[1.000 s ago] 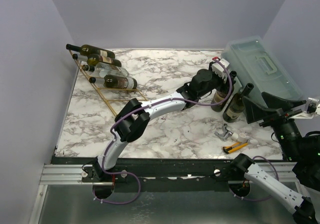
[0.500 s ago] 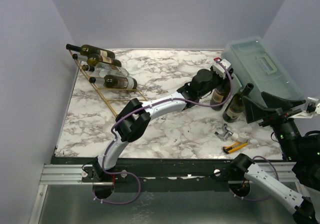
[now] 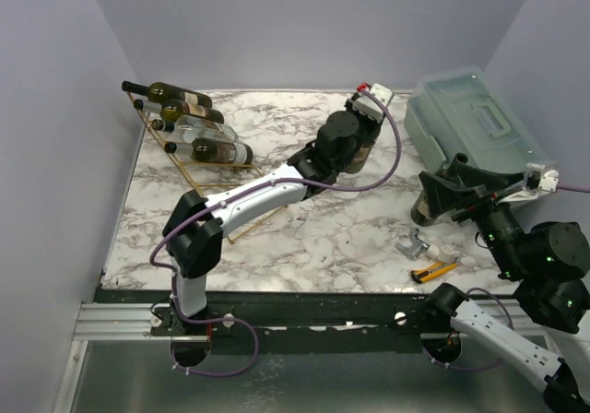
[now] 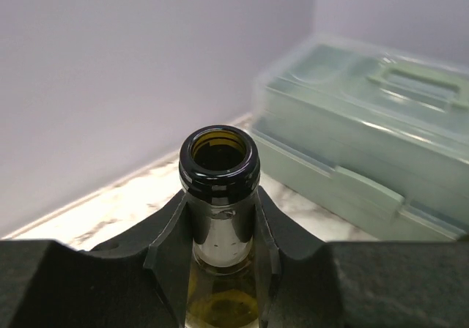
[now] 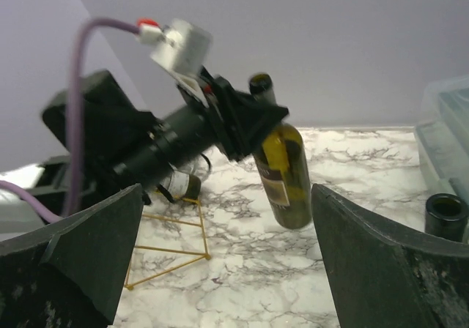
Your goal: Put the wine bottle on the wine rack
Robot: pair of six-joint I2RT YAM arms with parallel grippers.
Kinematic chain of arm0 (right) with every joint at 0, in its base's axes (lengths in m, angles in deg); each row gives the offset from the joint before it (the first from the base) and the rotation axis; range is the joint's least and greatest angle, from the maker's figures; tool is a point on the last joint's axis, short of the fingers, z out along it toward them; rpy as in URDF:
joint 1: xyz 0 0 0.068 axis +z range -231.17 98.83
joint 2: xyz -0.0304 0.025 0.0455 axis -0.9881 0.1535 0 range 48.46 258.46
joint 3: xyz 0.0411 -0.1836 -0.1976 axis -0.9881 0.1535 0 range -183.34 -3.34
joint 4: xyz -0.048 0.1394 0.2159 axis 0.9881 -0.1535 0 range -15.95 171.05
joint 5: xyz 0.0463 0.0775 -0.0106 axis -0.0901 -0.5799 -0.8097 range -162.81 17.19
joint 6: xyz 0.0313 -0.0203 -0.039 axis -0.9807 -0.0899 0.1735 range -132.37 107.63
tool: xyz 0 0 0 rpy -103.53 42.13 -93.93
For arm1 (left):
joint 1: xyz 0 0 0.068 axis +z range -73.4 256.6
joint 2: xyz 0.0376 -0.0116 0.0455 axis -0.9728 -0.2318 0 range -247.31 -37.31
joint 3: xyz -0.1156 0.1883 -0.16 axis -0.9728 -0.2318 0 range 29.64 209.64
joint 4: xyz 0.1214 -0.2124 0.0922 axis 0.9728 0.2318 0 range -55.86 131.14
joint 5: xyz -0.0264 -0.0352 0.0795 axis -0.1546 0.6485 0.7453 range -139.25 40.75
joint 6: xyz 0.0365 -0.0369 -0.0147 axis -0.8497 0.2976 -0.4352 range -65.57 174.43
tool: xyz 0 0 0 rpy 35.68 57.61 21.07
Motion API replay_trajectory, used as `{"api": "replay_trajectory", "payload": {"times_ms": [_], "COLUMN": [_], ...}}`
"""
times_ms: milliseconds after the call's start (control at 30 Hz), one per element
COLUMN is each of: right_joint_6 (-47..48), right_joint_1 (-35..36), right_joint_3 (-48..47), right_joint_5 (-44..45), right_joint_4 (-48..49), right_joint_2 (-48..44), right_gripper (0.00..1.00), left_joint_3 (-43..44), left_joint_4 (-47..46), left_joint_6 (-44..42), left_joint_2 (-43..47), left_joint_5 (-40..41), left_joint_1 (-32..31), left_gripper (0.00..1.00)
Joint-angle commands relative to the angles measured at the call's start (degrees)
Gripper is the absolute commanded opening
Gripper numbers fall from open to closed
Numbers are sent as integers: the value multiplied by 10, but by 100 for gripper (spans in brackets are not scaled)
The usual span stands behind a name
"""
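Observation:
My left gripper [image 4: 220, 233] is shut on the neck of the wine bottle [image 4: 220, 159], just under its dark lip. In the right wrist view that olive-green bottle [image 5: 284, 174] hangs tilted above the marble, clear of the surface, under the left gripper [image 5: 242, 119]. From above, the left gripper [image 3: 355, 141] is over the back middle of the table. The gold wire wine rack [image 3: 198, 169] stands at the back left with several bottles lying on it, well left of the held bottle. My right gripper [image 3: 441, 194] is open and holds nothing.
A second bottle [image 3: 458, 162] stands just behind the right gripper, its mouth [image 5: 447, 214] at that view's right edge. A translucent lidded box [image 3: 479, 127] fills the back right. A yellow knife [image 3: 433, 270] and a metal piece [image 3: 412, 244] lie front right.
The left gripper shut on the bottle's neck, lifted it from beside the second bottle and carried it left and back. The right arm swung in toward the standing bottle.

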Motion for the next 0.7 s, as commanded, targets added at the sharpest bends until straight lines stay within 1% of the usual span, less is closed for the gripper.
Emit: {"api": "replay_trajectory", "payload": {"times_ms": [0, 100, 233, 433, 633, 667], "right_joint_6": [-14, -21, -30, -49, -68, -70], "right_joint_1": [4, 4, 4, 4, 4, 4], "right_joint_3": [25, 45, 70, 103, 105, 107], "right_joint_5": [-44, -65, -86, -124, -172, -178], "right_joint_4": [47, 80, 123, 192, 220, 237], "right_joint_2": [37, 58, 84, 131, 193, 199], "right_gripper": [100, 100, 100, 100, 100, 100], "left_joint_3": [-34, -63, -122, -199, -262, -272], "left_joint_4": [-41, -17, 3, 11, 16, 17], "left_joint_6": [-19, 23, 94, 176, 245, 255], "left_joint_2": [108, 150, 218, 302, 348, 352], "left_joint_5": [101, 116, 92, 46, 30, 26], "left_joint_1": [42, 86, 162, 263, 334, 343], "left_gripper": [0, 0, 0, 0, 0, 0]}}
